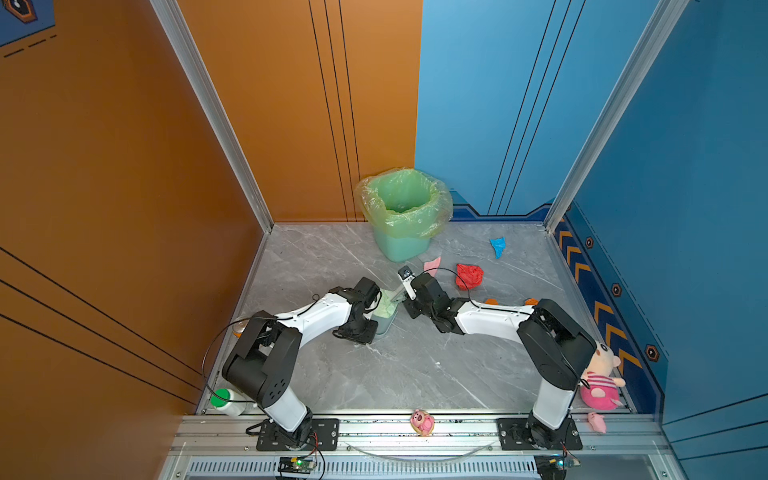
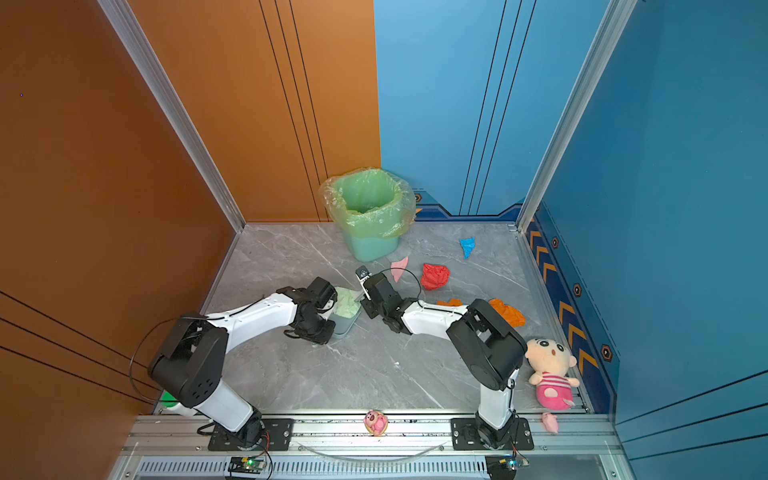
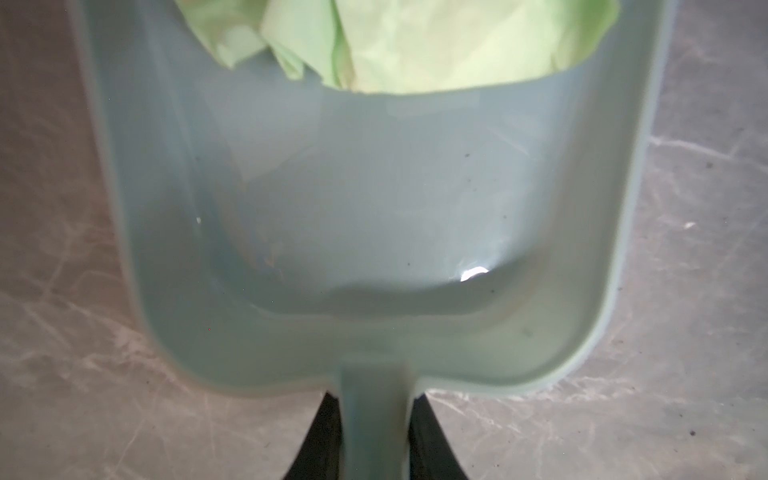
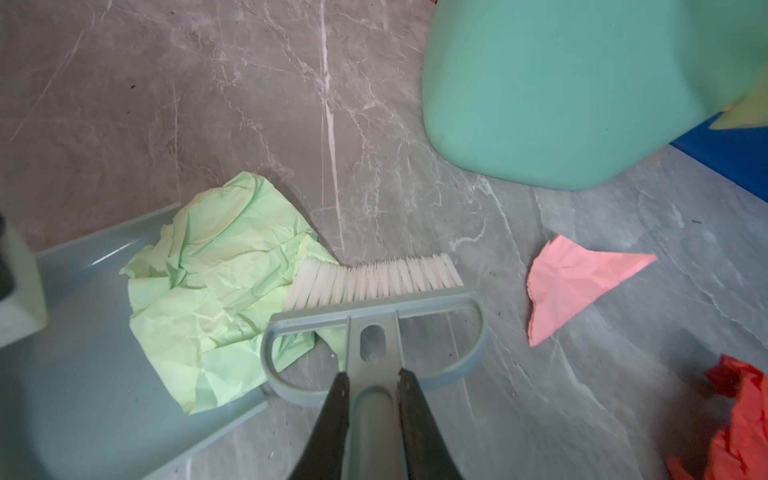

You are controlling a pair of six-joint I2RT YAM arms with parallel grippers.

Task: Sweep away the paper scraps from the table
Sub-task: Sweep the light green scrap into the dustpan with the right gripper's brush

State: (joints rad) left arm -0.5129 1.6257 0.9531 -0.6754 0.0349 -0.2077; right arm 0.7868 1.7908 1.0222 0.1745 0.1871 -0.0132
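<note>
Your left gripper (image 3: 375, 413) is clamped on the handle of the pale blue plastic dustpan (image 3: 374, 232), your right gripper (image 4: 374, 380) on the matching white-bristled brush (image 4: 374, 305); bristles touch the crumpled light green paper scrap (image 4: 208, 299), half inside the pan mid grey marble table (image 1: 395, 374), pink paper scrap (image 4: 573, 282) and red paper scrap (image 1: 469, 276) nearer its far edge

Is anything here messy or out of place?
Yes. A red scrap, blue scrap, pink scrap and orange scrap litter the table. The green scrap lies partly over the dustpan lip. A plush doll lies at the right edge, odd here.
</note>
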